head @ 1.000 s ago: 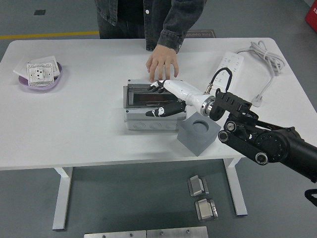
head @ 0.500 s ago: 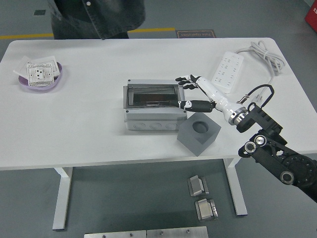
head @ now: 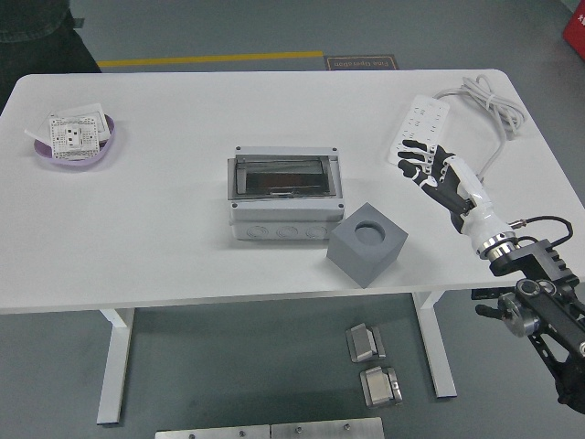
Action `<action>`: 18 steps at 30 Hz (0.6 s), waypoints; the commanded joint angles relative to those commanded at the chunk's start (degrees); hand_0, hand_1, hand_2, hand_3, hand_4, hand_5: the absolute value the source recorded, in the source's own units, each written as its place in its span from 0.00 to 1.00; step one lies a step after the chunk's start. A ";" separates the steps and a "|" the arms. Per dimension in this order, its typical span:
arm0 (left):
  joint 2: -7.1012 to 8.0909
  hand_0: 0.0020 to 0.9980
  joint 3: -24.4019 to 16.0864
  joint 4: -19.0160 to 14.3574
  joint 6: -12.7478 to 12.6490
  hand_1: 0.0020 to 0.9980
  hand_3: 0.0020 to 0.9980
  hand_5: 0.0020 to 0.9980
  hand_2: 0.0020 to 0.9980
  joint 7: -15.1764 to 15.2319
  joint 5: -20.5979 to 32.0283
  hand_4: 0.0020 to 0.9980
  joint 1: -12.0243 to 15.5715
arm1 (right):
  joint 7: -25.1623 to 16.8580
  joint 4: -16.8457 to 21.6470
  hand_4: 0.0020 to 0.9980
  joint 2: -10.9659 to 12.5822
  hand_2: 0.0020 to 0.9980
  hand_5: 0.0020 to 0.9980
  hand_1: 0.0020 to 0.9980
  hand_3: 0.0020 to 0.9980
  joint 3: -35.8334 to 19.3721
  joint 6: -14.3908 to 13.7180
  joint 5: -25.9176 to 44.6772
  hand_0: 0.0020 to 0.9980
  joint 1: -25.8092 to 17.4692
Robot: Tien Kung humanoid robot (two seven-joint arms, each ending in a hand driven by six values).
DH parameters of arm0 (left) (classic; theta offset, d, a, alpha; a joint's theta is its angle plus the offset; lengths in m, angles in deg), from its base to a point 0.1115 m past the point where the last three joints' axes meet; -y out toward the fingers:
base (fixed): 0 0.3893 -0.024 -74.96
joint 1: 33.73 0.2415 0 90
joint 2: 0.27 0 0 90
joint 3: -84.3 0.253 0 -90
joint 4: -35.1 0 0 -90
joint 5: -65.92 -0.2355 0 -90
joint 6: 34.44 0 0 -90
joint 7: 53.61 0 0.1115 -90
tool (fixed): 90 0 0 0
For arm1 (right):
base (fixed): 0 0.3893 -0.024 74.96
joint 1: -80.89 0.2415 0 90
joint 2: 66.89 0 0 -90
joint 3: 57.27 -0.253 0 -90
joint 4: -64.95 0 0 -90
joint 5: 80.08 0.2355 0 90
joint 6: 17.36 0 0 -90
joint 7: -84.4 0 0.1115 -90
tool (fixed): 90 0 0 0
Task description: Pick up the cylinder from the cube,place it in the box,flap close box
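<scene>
On white worktop (head: 164,238): grey rectangular plastic box (head: 283,194), smoked flap shut, cylinder unseen, presumably inside; grey cube (head: 367,243) with empty round socket beside it. Right hand (head: 441,174) apart, fingers (head: 413,157) spread, empty. Best to confirm flap latched.

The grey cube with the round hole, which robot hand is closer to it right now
Right. The right hand hovers open over the power strip, up and to the right of the grey cube. The left hand is out of view.

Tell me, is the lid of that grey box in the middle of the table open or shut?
Shut. The box's dark see-through flap lies flat inside its grey frame, with no edge raised.
</scene>
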 joint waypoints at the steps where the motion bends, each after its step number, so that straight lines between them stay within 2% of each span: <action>1: 0.06 0.90 -0.01 -0.01 0.05 0.89 0.96 0.60 0.88 -0.08 -0.03 0.99 -0.02 | 0.09 0.24 1.00 0.00 0.73 0.59 0.71 0.75 -0.08 0.39 1.77 0.76 -0.14; 2: 0.12 0.87 0.01 -0.01 0.10 0.86 0.93 0.55 0.85 -0.16 -0.04 0.95 -0.05 | 0.18 0.51 1.00 -0.01 0.73 0.59 0.72 0.75 -0.21 0.74 3.34 0.77 -0.27; 7: 0.62 0.87 0.30 -0.02 0.27 0.86 0.93 0.55 0.85 -0.45 0.01 0.95 -0.28 | 0.78 1.70 1.00 0.33 0.73 0.59 0.72 0.75 -0.88 2.15 10.68 0.77 -0.54; 9: 0.84 0.83 0.39 -0.03 0.30 0.83 0.90 0.51 0.83 -0.51 -0.03 0.92 -0.38 | 1.10 1.93 1.00 0.57 0.73 0.60 0.72 0.75 -1.04 2.63 12.59 0.78 -0.53; 18: 1.47 0.82 0.80 -0.10 0.48 0.82 0.89 0.51 0.82 -0.78 -0.12 0.91 -0.55 | 3.85 3.05 1.00 1.17 0.73 0.61 0.72 0.75 -1.46 5.92 13.10 0.79 -0.48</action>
